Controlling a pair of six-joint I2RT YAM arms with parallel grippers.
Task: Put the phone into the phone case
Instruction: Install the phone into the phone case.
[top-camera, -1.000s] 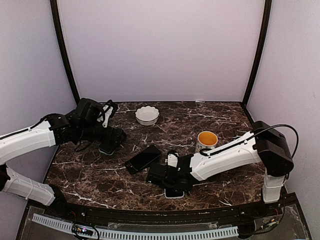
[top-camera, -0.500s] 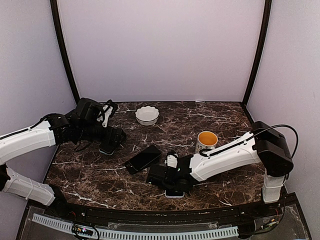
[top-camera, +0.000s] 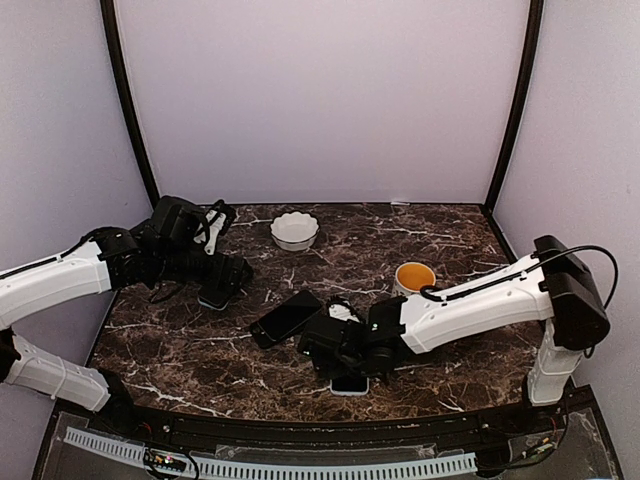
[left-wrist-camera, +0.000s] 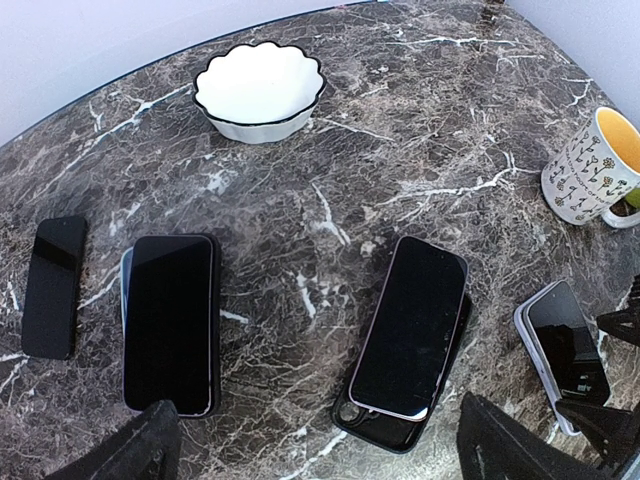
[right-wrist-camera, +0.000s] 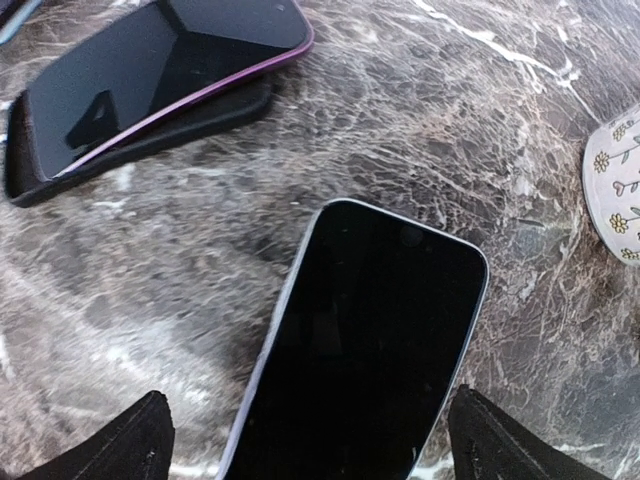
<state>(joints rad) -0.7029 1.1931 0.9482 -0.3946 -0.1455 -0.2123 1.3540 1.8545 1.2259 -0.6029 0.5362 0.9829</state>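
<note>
A: How do the two arms stand?

B: The left arm (top-camera: 60, 280) reaches in from the left side, well above the counter (top-camera: 450, 240), with the wrist bent toward the middle. The left hand (left-wrist-camera: 320, 458) is spread wide and holds nothing. A dark phone in a cover (left-wrist-camera: 170, 322) lies on the counter near it.

A: And the other one?

B: The right arm (top-camera: 470, 305) is stretched from the right across the near part of the counter. The right hand (right-wrist-camera: 315, 440) also has its fingers far apart, and a light-rimmed phone (right-wrist-camera: 370, 340) lies flat below, between them. Whether they touch it, I cannot tell.

A: Where is the phone for the task?

B: The phone (left-wrist-camera: 412, 325) lies screen up on top of the black phone case (left-wrist-camera: 385, 432), in the middle of the counter, between the two hands. It sits crooked and is not sunk in; one end of the case sticks out.

A: Is there any writing to read?

B: I can read no letters. The mug (left-wrist-camera: 585, 175), near the right arm, carries small drawn flowers with stems.
</note>
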